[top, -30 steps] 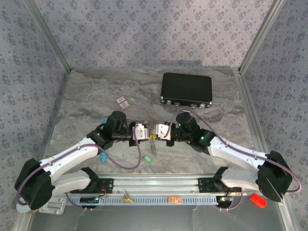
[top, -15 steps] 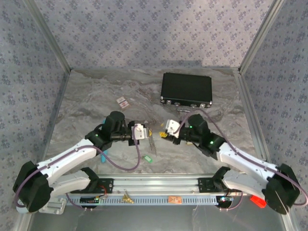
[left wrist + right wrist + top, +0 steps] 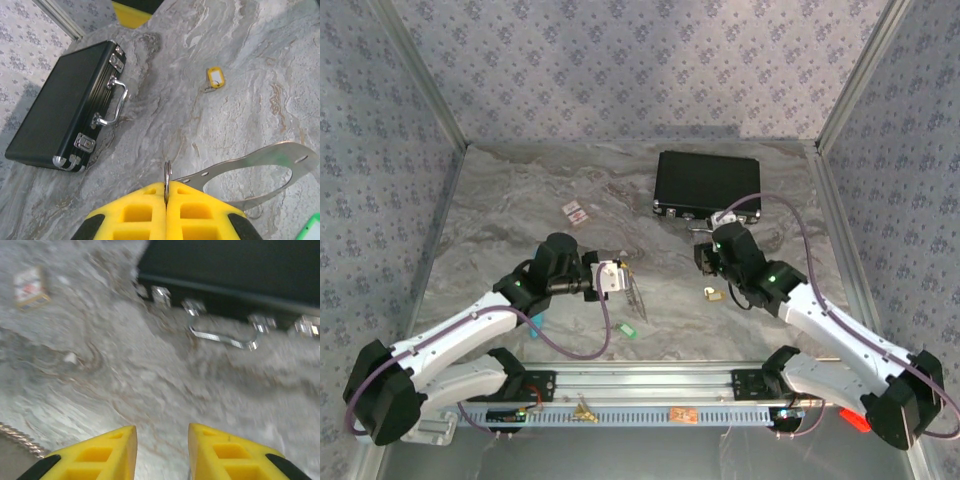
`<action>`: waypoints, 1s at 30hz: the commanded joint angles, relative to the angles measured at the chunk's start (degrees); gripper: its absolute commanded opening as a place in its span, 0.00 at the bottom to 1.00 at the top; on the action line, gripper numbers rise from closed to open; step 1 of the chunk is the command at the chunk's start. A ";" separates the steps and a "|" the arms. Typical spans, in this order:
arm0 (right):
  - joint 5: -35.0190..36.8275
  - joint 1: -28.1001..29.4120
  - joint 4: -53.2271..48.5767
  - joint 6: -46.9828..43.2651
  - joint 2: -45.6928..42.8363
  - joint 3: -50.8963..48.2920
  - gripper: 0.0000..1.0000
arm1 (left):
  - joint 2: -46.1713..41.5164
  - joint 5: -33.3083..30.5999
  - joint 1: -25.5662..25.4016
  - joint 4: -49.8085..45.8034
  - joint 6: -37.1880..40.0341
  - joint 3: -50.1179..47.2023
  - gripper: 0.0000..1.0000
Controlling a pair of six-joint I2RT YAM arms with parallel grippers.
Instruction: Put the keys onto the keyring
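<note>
green key (image 3: 627,328) loose on table (image 3: 520,200), near centre | left gripper (image 3: 167,192) clamped tight on keyring (image 3: 240,164), hoop lifted, probably to present it for threading | yellow key (image 3: 713,294) lies right of hoop, apart | right gripper (image 3: 162,442) partly open, empty, above bare table | red-and-white card (image 3: 575,212), far left, and black case (image 3: 708,186), at the back just right of centre: no legible writing

Grey marbled table (image 3: 520,190), black case (image 3: 708,185) at the back just right of centre with its handle toward the near side, red-and-white card (image 3: 575,212) left of the case, yellow key (image 3: 714,294) right of centre, green key (image 3: 628,328) nearer the front edge, well apart from it.
</note>
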 commanded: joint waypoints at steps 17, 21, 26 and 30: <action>-8.72 -4.16 -14.81 12.45 23.63 3.26 0.33 | 1.13 -2.90 0.11 -0.80 -3.07 3.17 0.00; -10.19 -4.14 -13.39 10.01 25.67 3.22 0.29 | 1.22 -2.71 0.17 -0.77 -3.10 3.12 0.00; -10.19 -4.09 -13.75 9.92 26.70 2.61 0.26 | 1.16 -2.45 0.28 -0.72 -2.99 2.99 0.00; -10.16 -4.03 -13.43 10.00 26.86 2.19 0.24 | 1.48 -2.18 0.55 -0.85 -2.84 2.77 0.00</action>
